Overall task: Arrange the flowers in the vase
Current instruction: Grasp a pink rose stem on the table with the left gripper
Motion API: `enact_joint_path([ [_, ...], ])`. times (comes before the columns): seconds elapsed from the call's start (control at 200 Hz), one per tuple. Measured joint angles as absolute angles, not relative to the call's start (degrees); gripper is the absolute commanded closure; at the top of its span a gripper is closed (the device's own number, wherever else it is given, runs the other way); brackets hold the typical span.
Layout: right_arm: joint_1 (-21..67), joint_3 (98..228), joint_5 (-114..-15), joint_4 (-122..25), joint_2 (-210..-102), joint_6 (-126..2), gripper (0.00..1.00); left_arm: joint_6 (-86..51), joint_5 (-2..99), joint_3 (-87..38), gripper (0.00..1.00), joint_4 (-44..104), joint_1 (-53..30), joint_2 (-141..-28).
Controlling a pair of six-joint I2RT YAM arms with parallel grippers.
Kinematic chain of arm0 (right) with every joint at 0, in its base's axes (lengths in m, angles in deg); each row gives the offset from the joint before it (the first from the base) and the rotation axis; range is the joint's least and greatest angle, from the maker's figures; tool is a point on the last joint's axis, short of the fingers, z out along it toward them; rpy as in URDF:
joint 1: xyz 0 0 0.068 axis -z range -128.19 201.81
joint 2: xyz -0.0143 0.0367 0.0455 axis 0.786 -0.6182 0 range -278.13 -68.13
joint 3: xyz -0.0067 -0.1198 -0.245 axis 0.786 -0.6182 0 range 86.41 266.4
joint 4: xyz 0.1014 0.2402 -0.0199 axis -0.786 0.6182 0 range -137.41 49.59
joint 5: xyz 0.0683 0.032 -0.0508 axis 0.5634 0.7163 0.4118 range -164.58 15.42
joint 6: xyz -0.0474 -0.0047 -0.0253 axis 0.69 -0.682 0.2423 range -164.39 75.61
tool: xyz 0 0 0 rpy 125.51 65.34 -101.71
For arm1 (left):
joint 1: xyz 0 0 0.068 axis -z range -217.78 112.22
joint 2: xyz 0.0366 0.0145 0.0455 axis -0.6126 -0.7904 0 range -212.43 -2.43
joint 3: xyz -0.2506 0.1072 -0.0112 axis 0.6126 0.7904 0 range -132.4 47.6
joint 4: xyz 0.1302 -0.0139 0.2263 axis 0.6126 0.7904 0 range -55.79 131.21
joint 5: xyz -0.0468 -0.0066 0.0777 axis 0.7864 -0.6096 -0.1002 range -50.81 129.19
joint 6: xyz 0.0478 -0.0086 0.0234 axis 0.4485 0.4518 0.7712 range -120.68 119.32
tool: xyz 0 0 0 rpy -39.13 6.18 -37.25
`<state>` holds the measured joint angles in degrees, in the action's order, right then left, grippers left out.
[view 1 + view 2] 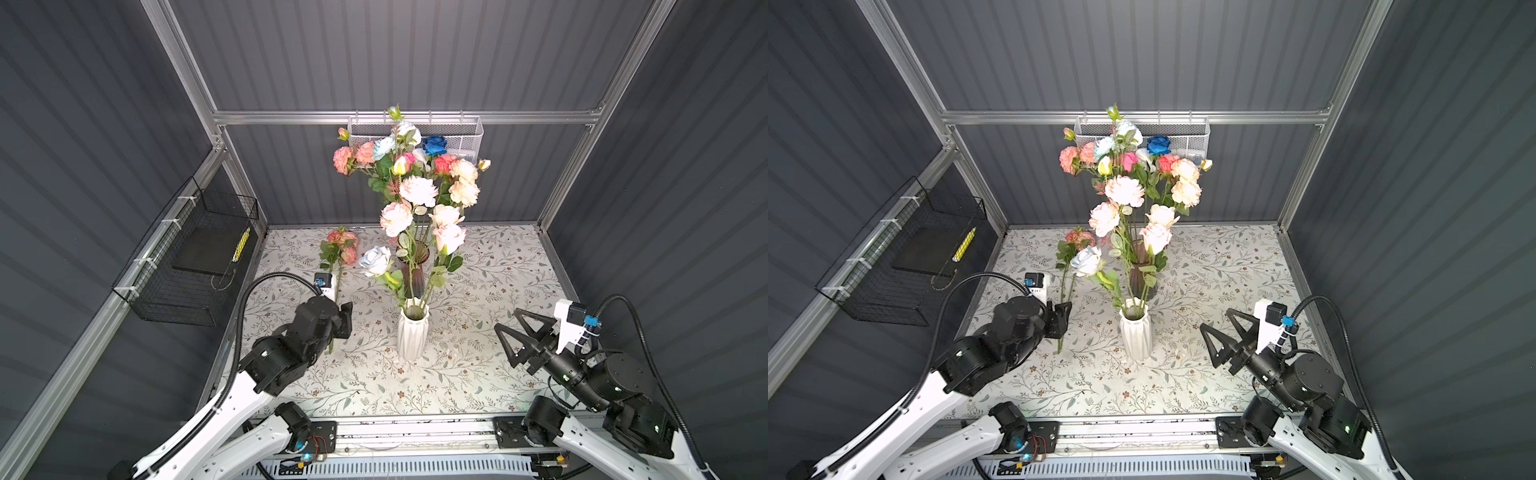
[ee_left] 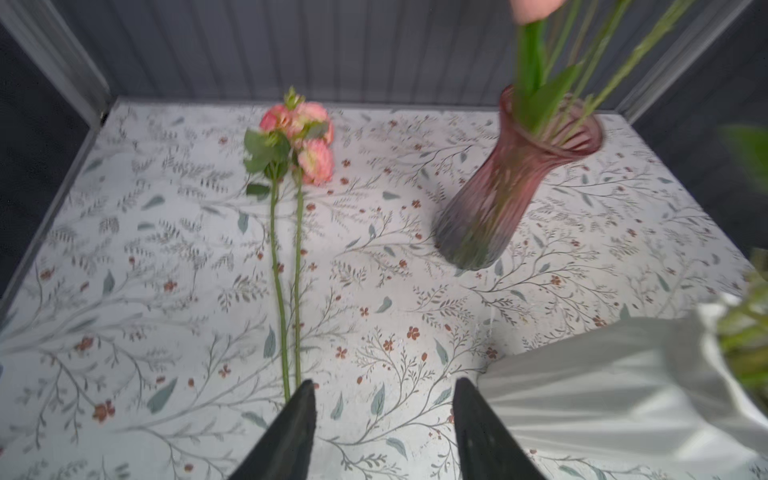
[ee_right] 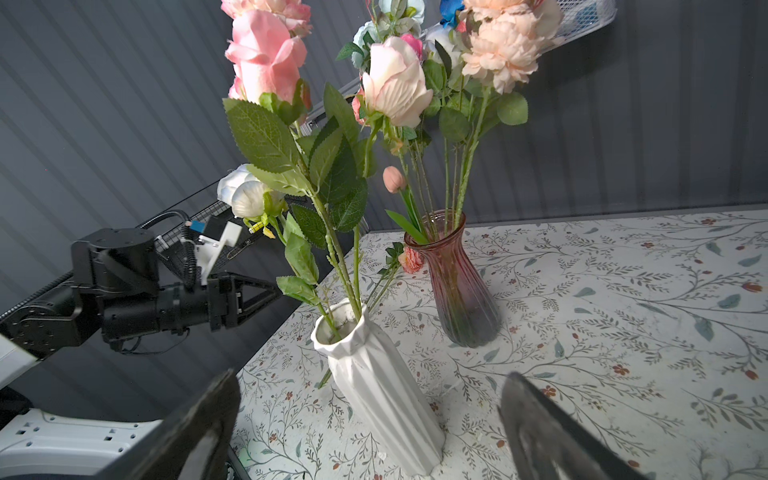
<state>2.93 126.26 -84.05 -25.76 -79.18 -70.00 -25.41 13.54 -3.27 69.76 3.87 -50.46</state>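
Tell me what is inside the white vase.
Several green flower stems stand in the white vase and lean out over its rim. Its opaque wall hides their lower ends and the bottom of the vase.

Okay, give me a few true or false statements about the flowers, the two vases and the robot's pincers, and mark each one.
1. Pink-bloomed stems lie flat on the table. True.
2. The white vase is empty. False: several leafy stems stand in it.
3. The right pincer grips a stem. False: its jaws stand wide apart and hold nothing.
4. The glass vase stands farther from the arms than the white vase. True.
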Motion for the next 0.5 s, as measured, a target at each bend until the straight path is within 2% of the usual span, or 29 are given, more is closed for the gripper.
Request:
enact_joint_path([
  [0.18, 2.9, 125.8, -84.1, -25.5, -77.2, -69.9, 0.01, -27.4, 20.1, 0.3, 0.67, 67.7, -14.6, -55.2],
  [0.235, 2.9, 125.6, -84.1, -25.5, -76.7, -69.9, 0.01, -28.2, 21.9, 1.7, 0.67, 65.6, -18.8, -57.2],
  [0.5, 2.9, 125.3, -84.1, -23.5, -76.2, -69.9, 0.01, -29.9, 26.6, 0.5, 0.69, 51.5, -21.4, -81.5],
])
